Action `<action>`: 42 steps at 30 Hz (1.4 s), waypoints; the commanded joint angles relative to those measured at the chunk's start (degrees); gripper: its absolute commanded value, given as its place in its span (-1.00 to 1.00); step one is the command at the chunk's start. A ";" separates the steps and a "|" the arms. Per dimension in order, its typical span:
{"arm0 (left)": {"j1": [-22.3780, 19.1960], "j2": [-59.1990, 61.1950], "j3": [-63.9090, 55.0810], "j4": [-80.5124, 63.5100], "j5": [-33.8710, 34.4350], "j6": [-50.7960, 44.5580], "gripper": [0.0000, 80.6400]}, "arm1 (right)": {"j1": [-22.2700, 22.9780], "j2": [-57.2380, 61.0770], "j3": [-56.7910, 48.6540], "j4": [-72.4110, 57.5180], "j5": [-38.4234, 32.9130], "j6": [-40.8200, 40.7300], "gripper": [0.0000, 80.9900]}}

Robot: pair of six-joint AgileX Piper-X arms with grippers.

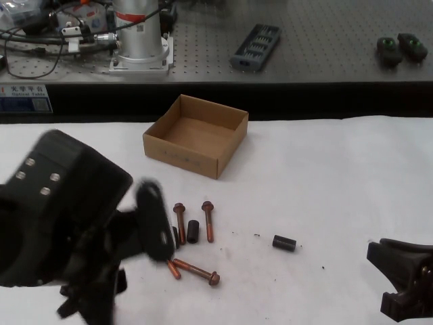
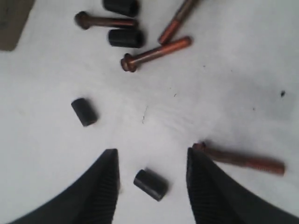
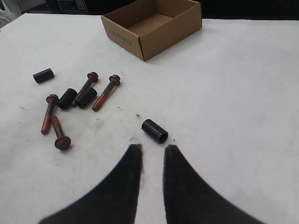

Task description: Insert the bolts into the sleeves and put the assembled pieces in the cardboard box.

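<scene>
**Here, the left gripper moves while the right one waits**

At the lower left of the high view the left gripper (image 2: 153, 154) hangs low over the white cloth (image 1: 325, 176). Its ribbed fingers are spread wide and hold nothing. A stubby sleeve (image 2: 150, 184) lies well below them, apparently too far down for closing to catch its sides. At lower centre, copper-coloured bolts (image 1: 208, 221) with flanged heads lie scattered around two more sleeves (image 1: 193, 231), and none is yet joined. Above them, at upper centre, stands the cardboard box (image 1: 179, 156), open-topped and matte brown, with nothing visible inside. Right of centre a lone sleeve (image 1: 284, 242), a smooth dark tube with a hollow bore, rests well apart from the cluster. At the lower right the right gripper (image 3: 153, 148) hangs well away from it, fingers slightly parted and bare, probably lined up for a pickup.
</scene>
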 commanded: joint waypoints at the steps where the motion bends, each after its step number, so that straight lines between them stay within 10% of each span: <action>1: -0.22 -3.65 -0.23 -0.34 -1.86 -29.25 -0.15 | -0.03 0.14 -0.06 -0.55 0.22 -0.02 -0.63; 24: 0.18 0.80 -0.11 -0.87 -1.34 -82.11 -0.15 | -0.03 0.14 -0.06 0.09 0.22 -0.02 -0.63; 42: 0.18 17.57 -0.11 1.98 -3.73 -83.26 -0.15 | -0.03 0.14 -0.06 0.33 0.22 -0.02 -0.63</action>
